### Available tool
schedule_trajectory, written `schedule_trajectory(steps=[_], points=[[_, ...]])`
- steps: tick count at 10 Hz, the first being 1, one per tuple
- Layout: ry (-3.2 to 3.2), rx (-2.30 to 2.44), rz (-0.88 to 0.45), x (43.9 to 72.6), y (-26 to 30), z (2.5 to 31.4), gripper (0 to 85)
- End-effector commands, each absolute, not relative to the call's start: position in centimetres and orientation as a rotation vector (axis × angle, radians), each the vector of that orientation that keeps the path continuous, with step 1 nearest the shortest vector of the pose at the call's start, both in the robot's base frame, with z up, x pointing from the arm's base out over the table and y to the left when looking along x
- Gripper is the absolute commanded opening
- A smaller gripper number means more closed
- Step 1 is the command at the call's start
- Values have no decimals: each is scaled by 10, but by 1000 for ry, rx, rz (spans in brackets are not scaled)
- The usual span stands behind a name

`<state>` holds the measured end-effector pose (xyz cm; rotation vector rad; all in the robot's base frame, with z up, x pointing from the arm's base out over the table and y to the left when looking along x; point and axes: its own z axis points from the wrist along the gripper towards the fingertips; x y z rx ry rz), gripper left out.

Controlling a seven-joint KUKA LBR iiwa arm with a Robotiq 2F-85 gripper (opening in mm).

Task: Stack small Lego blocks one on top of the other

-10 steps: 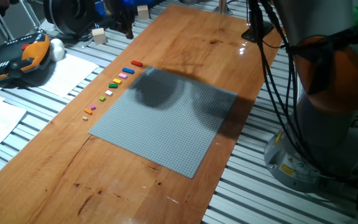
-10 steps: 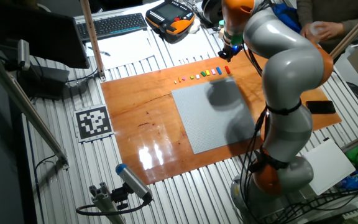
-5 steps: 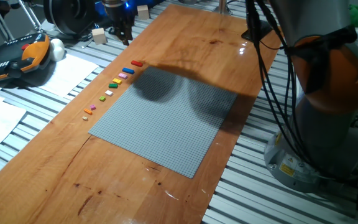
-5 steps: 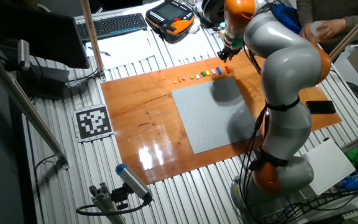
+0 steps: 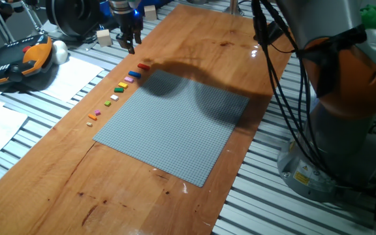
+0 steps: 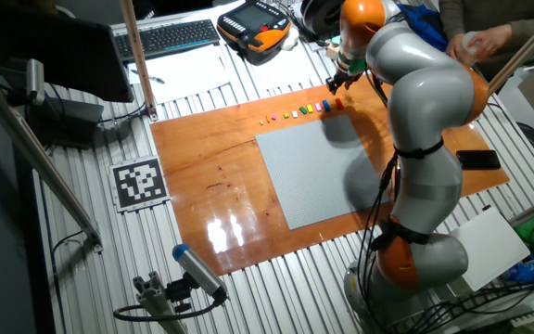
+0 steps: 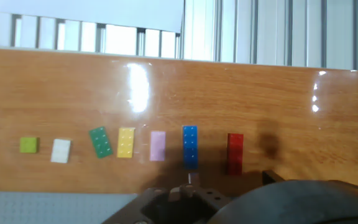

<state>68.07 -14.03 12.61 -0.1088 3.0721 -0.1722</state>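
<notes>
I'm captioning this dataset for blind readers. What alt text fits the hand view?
A row of small Lego blocks lies on a wooden table: from right, red, blue, pink, yellow, green, white and lime. The grey baseplate edges the bottom left.

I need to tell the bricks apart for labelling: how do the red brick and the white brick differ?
The red brick is long and narrow; the white brick is shorter and nearly square. The red brick ends the row near the tool, with blue beside it; the white brick lies several places along, between the green and lime bricks. Both lie flat on the wooden table, unstacked.
</notes>
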Motion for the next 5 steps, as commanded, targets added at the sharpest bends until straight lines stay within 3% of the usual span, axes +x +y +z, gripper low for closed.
schedule_trajectory(steps=[1, 5], points=[[3071, -112, -171, 681, -140, 126, 510], [3110, -5, -179, 681, -140, 126, 510]])
